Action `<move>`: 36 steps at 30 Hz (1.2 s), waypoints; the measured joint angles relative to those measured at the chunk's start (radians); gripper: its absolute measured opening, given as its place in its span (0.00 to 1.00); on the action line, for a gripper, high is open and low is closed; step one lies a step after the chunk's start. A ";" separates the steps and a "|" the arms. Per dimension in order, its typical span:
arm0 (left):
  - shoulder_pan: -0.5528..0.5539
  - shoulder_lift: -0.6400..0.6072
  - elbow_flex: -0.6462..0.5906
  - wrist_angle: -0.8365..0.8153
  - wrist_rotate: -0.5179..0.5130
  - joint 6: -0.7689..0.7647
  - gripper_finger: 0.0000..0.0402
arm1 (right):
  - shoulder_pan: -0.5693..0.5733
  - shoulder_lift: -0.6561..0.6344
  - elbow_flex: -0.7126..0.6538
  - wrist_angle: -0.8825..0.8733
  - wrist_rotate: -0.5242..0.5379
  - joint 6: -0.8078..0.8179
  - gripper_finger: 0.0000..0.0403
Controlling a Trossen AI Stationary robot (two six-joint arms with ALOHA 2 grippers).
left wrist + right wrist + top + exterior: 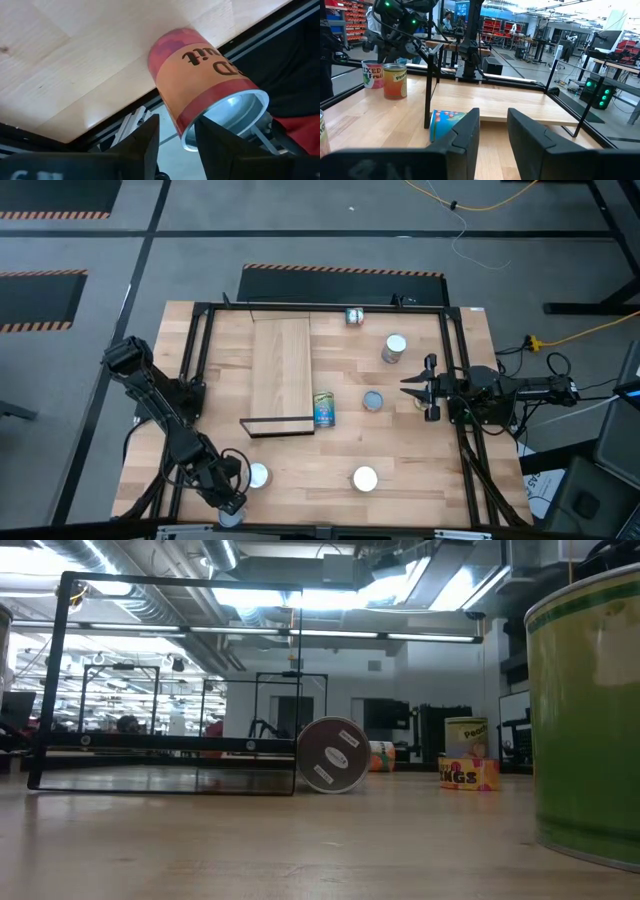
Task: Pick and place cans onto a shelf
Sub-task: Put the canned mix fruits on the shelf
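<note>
My left gripper (236, 498) is open at the table's near left corner. It slants down at a can with a red-and-orange label (200, 85) and a bright top (258, 475), which stands upright near the near edge. Its fingers (145, 145) are at the can's top rim. The shelf (282, 365) is a light plank with a dark end (278, 423). A blue-and-yellow can (324, 410) lies on its side beside that end. Other cans stand at the near middle (365, 478), centre right (372, 400) and far right (394, 348). My right gripper (415, 388) waits open and level at the right. My left gripper comes at the red-and-orange can slanting down from the near left. One finger (220, 145) shows in front of the can's silver top rim (235, 117). I cannot tell whether it touches. The rim lies between the two fingers.
A black frame (205, 310) runs around the tabletop, and its near rail (125, 120) passes close under my left gripper. One more can (354, 315) sits at the far rail. In the low view a green can (590, 710) stands close at the right and a can end (332, 768) faces the camera.
</note>
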 joint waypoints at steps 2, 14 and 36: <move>0.000 0.000 0.000 0.001 -0.002 0.000 0.24 | 0.000 0.000 0.000 0.000 0.000 0.000 0.26; 0.000 -0.001 0.000 -0.005 0.004 -0.003 0.02 | 0.000 0.000 0.000 0.000 0.000 0.000 0.26; 0.032 0.004 0.174 -0.018 -0.002 0.125 0.00 | 0.000 0.000 0.000 0.000 0.000 0.000 0.26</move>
